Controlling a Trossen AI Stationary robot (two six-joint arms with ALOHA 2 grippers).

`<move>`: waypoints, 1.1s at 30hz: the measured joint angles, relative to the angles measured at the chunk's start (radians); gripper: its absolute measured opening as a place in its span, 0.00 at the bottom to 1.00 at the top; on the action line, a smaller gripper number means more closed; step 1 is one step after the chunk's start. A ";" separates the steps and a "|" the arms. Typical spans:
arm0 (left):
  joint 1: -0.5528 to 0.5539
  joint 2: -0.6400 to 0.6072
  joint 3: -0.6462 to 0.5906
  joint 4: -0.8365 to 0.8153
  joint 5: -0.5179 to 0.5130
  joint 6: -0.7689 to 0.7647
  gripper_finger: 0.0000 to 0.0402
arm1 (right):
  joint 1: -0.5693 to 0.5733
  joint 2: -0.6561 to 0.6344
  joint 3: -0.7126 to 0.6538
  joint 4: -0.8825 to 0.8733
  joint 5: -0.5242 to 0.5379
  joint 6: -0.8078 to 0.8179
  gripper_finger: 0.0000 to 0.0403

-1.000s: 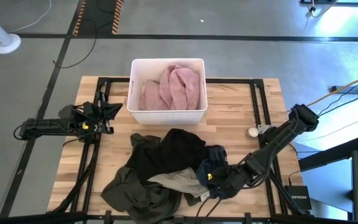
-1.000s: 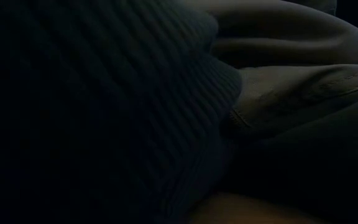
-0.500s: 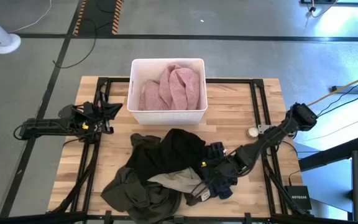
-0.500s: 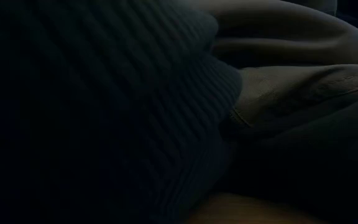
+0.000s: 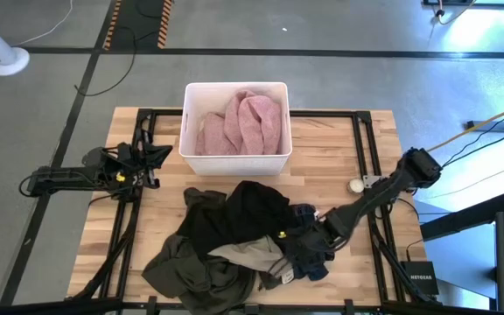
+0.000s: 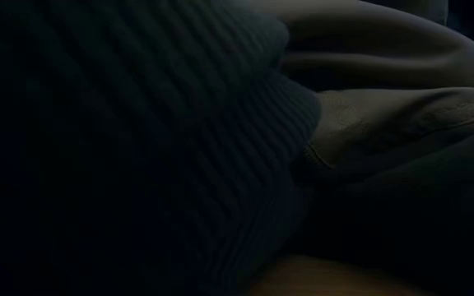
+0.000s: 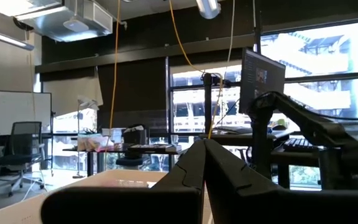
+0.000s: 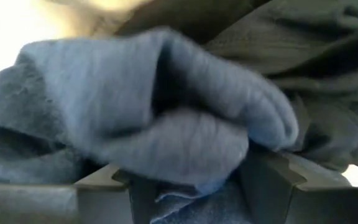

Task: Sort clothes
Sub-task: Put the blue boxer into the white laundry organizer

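Navy garment (image 5: 307,254) still at the pile's right edge.

Left arm: folded low at the left edge of the surface, waiting.
Left gripper (image 5: 153,156): fingers (image 7: 185,180) pressed together, pointing level.
Right arm: stretched low from the right edge toward the front middle.
Right gripper (image 5: 297,245): fingers part open around blue fabric.

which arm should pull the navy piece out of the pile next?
Right. Its end effector is already at the navy garment on the pile's right edge, with blue fabric bunched between its fingers in the wrist view. The left end effector waits at the table's left edge, away from the pile.
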 joint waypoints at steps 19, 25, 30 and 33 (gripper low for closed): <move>0.000 0.000 0.000 -0.002 0.000 0.024 0.00 | -0.058 0.052 0.001 -0.007 -0.026 -0.083 0.06; 0.000 0.000 0.000 0.009 0.000 0.025 0.00 | -0.058 -0.050 0.000 -0.049 0.020 -0.054 0.09; 0.000 0.000 0.000 0.023 0.000 0.032 0.00 | -0.059 -0.164 0.000 -0.049 0.056 -0.053 0.04; 0.000 0.000 0.000 0.023 0.000 0.034 0.00 | -0.059 -0.233 0.000 -0.047 0.097 -0.053 0.05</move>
